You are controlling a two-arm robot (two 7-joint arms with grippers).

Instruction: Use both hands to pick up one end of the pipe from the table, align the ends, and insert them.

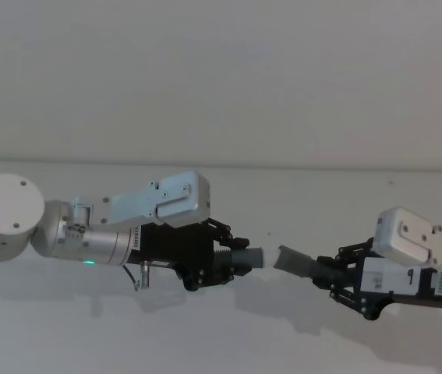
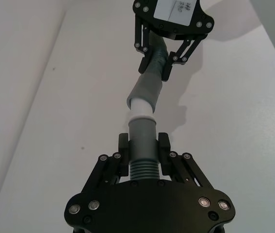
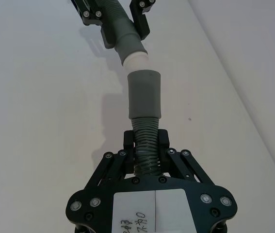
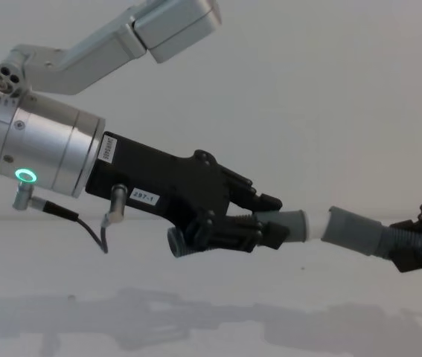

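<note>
Left gripper (image 1: 232,261) pinches one pipe piece (image 1: 249,257); right gripper (image 1: 331,273) pinches the ribbed hose (image 1: 302,264). The ends face, just apart, above the table (image 1: 228,335).

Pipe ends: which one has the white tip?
The left end, held by the left pincer: it finishes in a white tip. The right end, in the right pincer, is plain grey.

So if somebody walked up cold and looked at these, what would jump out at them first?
Two black claw grippers face each other above the white table, each shut on a grey pipe piece. The left gripper holds a cuff with a pale tip; the right gripper holds a ribbed hose ending in a wider grey sleeve. The two ends are nearly in line with a small gap between them, not yet inserted.
</note>
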